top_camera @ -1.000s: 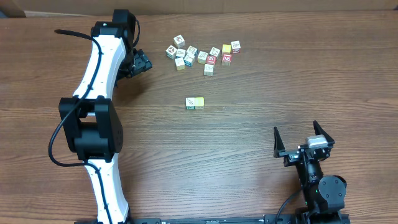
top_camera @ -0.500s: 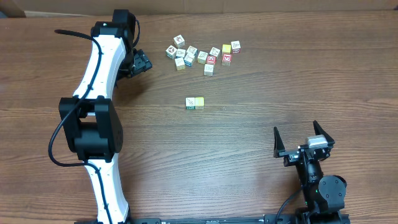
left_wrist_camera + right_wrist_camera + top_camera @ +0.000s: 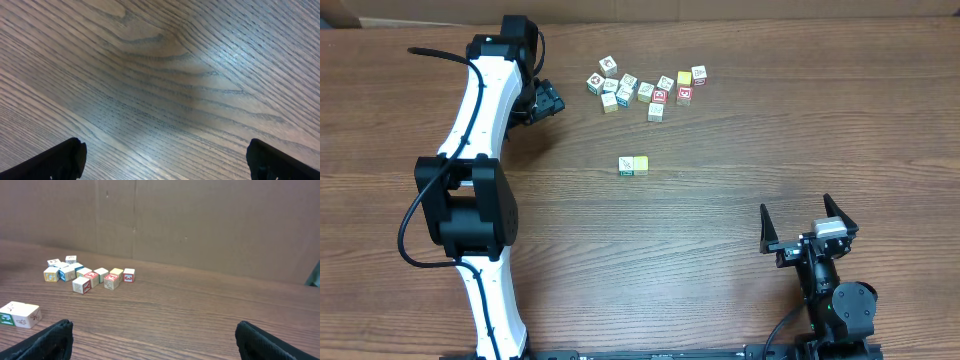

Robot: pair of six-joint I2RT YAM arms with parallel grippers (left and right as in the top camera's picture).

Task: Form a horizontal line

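Nothing has moved since a second ago; both arms sit as before. The line is only two touching cubes (white-green, yellow) mid-table, well apart from the cluster. The right wrist view alone shows a brown wall; the left wrist view shows only wood. The left gripper and right gripper gape wide, holding nothing.

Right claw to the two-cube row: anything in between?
Nothing: the overhead view shows only bare table between the right claw and the two-cube row. The loose cluster lies clear of that stretch.
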